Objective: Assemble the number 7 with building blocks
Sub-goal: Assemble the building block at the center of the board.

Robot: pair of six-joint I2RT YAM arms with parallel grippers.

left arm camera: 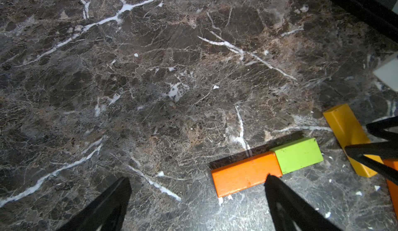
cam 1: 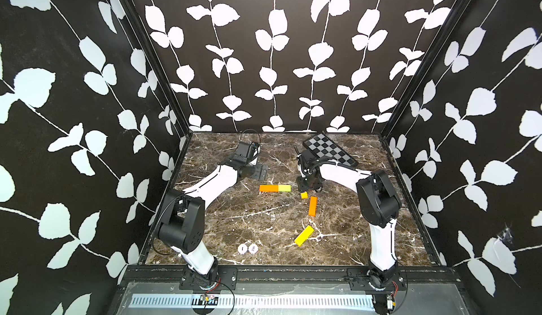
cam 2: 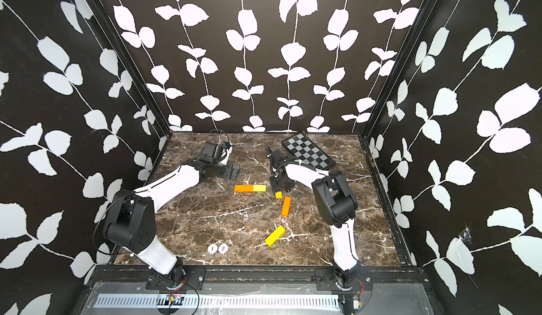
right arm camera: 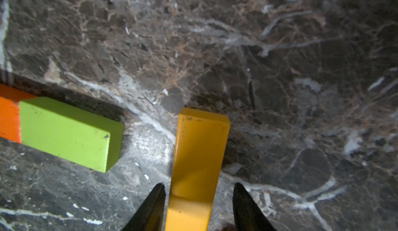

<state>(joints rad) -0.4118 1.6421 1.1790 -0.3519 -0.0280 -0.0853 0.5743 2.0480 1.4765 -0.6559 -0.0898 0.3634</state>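
While likely starting the 7's long stroke, straddles a yellow block (right arm camera: 200, 150) with the right claw (right arm camera: 199, 184), part open, not pinching, midway between near and far edges of the counter (cam 1: 234, 219), just beside the joined green block (right arm camera: 64, 131) and orange block (left arm camera: 243, 174). Holds the left claw (left arm camera: 197, 176) wide open, empty.

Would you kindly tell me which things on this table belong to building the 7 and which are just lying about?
For the job:
- far orange bar, end to end with the green block
- far yellow bar
- near orange bar
- near yellow bar

Lying about:
- checkerboard
- two white tokens
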